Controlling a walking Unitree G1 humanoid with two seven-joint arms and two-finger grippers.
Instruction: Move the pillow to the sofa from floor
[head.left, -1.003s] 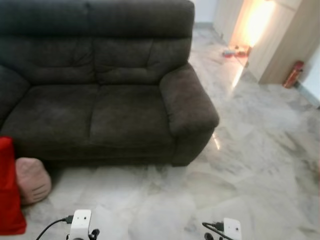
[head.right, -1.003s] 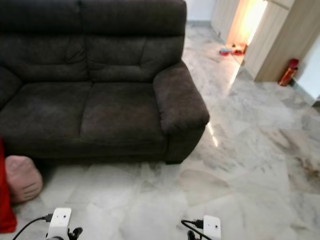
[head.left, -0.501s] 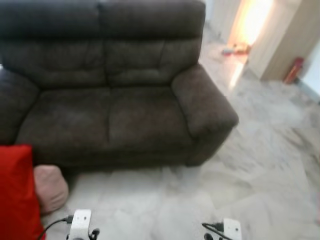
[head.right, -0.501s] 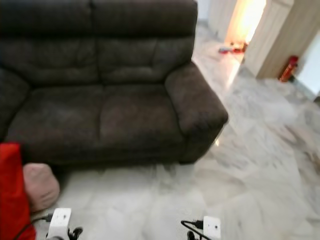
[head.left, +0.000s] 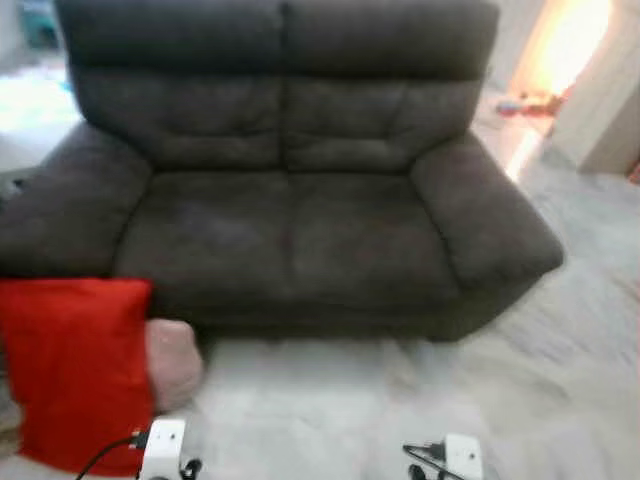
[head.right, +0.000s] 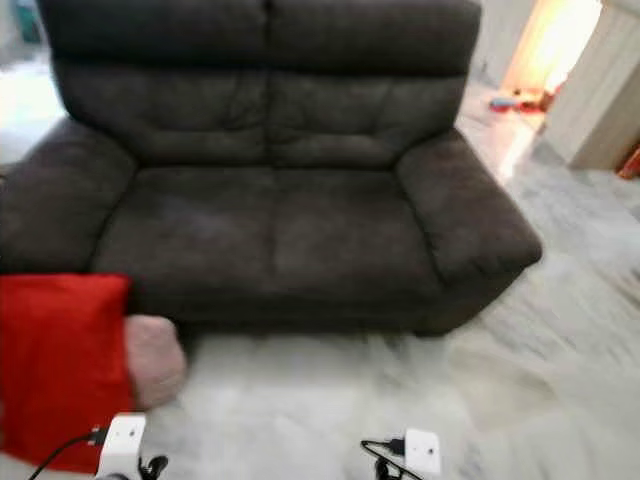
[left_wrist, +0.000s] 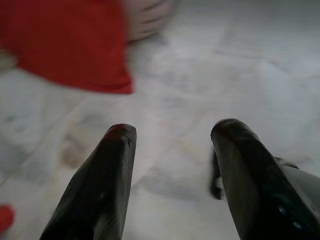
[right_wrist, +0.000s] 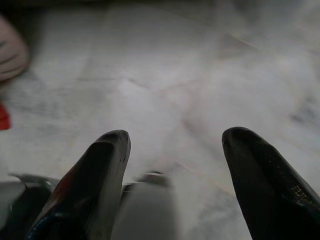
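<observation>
A red pillow (head.left: 80, 365) stands on the marble floor (head.left: 330, 400) at the left, in front of the sofa's left armrest. A smaller pink cushion (head.left: 175, 362) lies against its right side. The dark brown two-seat sofa (head.left: 290, 230) spans the view ahead, its seat bare. My left gripper (left_wrist: 172, 142) is open above the floor, with the red pillow (left_wrist: 65, 42) and pink cushion (left_wrist: 147, 17) ahead of it. Open too, my right gripper (right_wrist: 175, 145) points at bare floor, the pink cushion (right_wrist: 11, 52) at the edge of its view.
A lit doorway (head.left: 570, 50) with wooden panels lies past the sofa's right end. The white wrist units (head.left: 160, 445) of my arms show at the bottom edge. Open marble floor stretches in front of the sofa and to its right.
The camera has swung left: the sofa slid right in the picture and the red pillow, at first only an edge, now shows for the most part. The views are blurred by this motion.
</observation>
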